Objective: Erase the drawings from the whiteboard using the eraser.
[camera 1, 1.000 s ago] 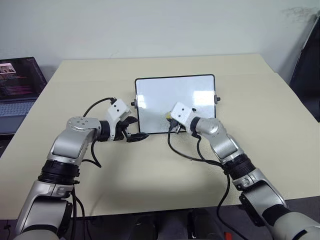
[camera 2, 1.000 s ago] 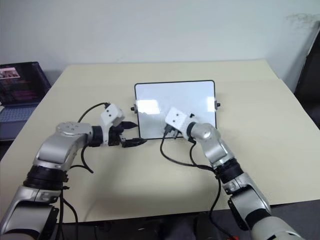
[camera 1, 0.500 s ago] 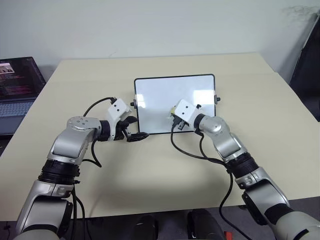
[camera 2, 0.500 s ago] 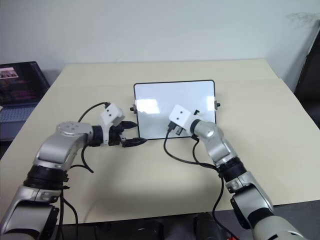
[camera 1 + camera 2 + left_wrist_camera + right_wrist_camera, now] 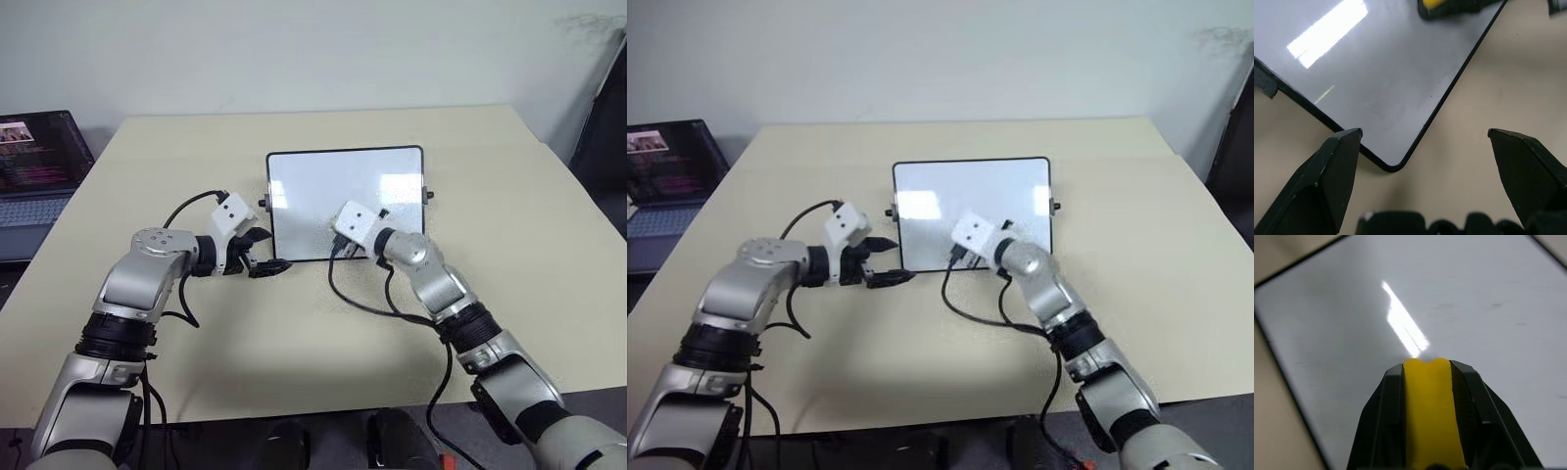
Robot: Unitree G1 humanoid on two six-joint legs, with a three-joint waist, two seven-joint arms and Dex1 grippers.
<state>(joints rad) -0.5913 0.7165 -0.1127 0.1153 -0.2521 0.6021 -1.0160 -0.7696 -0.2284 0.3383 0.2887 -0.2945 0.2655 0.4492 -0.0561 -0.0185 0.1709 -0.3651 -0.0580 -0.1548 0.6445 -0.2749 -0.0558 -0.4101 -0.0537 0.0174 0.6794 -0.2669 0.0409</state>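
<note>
Yellow eraser (image 5: 1429, 411), pinched in my right fingers (image 5: 1469, 401), had swept back across the whiteboard (image 5: 313, 186) near its front edge, leaving only faint drawings (image 5: 1496, 306), while my left fingers (image 5: 1337, 161) stayed spread.

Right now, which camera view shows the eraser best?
The right wrist view: the yellow eraser sits large between the right gripper fingers, over the whiteboard. The left wrist view catches one end of it; in the head views the gripper hides it.
</note>
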